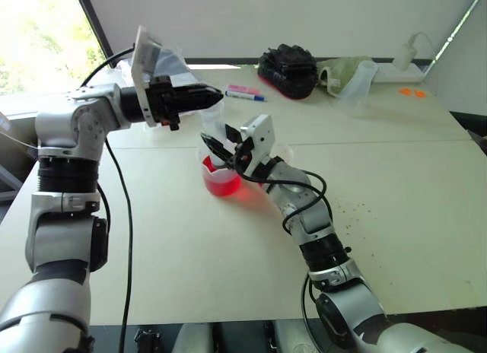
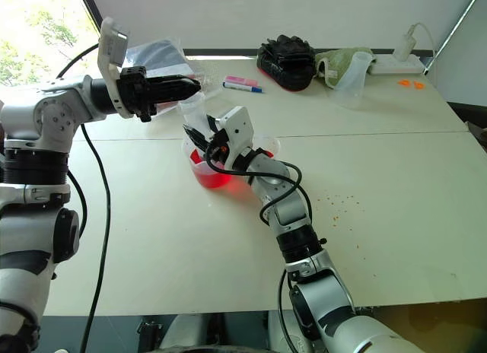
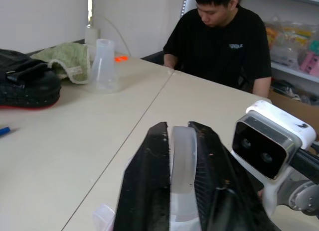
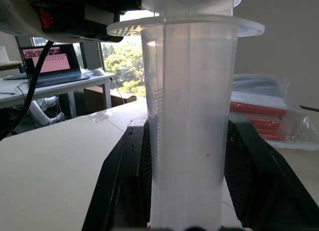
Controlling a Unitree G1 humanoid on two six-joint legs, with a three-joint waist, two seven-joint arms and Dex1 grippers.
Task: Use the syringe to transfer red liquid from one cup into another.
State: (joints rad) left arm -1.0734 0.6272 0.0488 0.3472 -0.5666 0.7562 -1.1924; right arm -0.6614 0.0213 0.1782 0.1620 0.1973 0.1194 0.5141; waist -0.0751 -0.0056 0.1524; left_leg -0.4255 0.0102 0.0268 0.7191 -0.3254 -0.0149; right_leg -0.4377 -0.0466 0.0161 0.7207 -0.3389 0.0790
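The syringe point(image 4: 192, 116) stands upright, tip down in the spouted beaker point(image 1: 219, 179) of red liquid point(image 1: 222, 186). Right gripper point(image 1: 224, 150) clamps its barrel; left gripper point(image 1: 204, 99) pinches the plunger handle point(image 3: 183, 161) on top.

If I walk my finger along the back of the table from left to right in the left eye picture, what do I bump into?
Plastic bag → pink-capped marker pen → black bag → green cloth → clear flask → white power strip.
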